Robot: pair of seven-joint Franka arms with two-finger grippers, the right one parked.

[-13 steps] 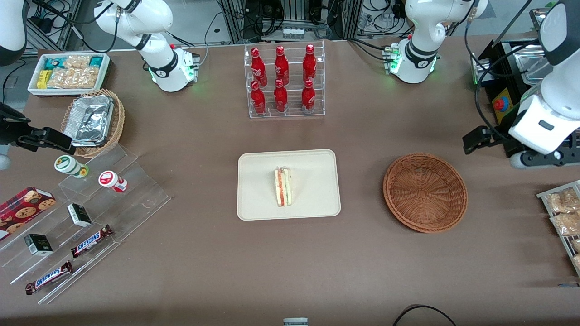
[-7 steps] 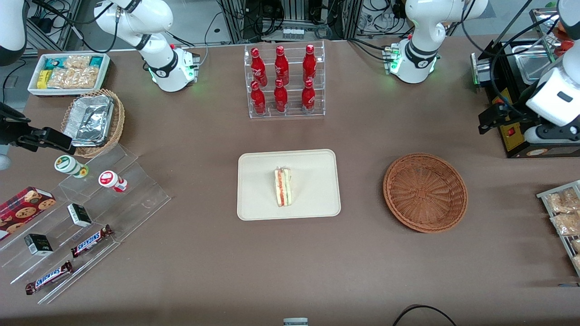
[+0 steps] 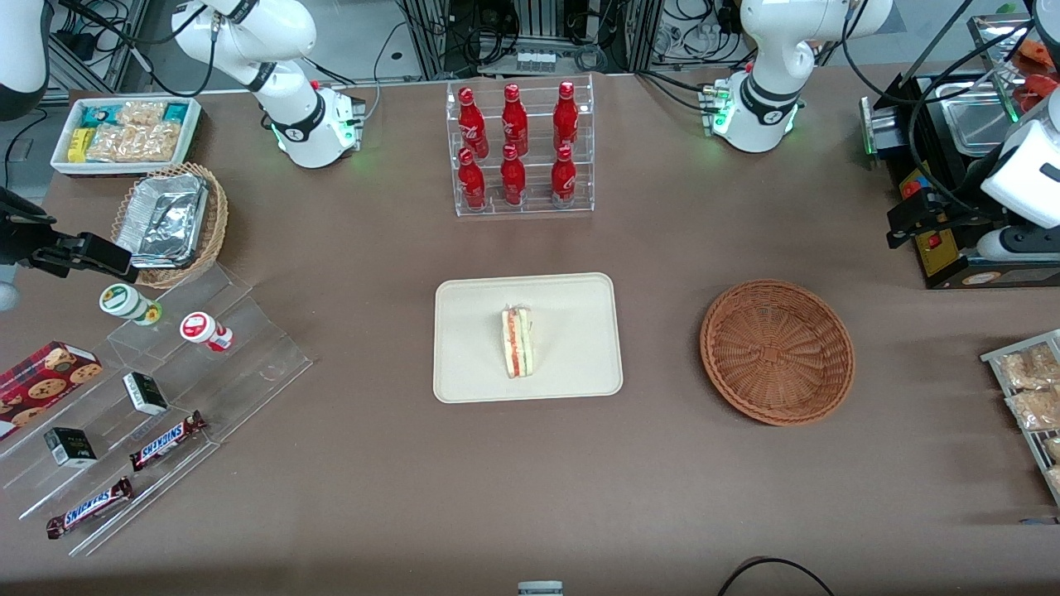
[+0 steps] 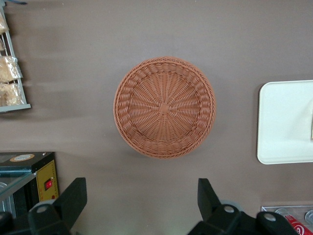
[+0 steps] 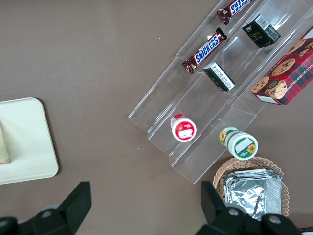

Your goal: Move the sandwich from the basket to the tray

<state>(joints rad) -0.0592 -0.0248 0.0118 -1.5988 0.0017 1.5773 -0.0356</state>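
Observation:
The sandwich (image 3: 517,342) lies on the cream tray (image 3: 571,331) at the table's middle, cut edge up with red and green layers. The reddish-brown basket (image 3: 777,352) stands beside the tray toward the working arm's end and holds nothing. My left gripper (image 3: 909,222) hovers high, past the basket toward the working arm's end and farther from the front camera, by the black machine. In the left wrist view the gripper (image 4: 141,188) is open and empty, with the basket (image 4: 164,106) and the tray's end (image 4: 286,122) below.
A clear rack of red bottles (image 3: 520,149) stands farther from the front camera than the tray. A black machine (image 3: 952,165) and a rack of snack bags (image 3: 1027,397) sit at the working arm's end. An acrylic step display (image 3: 166,389) and a foil-tray basket (image 3: 170,223) sit at the parked arm's end.
My left gripper has drawn away from the basket, moving toward the working arm's end and farther from the front camera. The sandwich, tray and basket have not moved.

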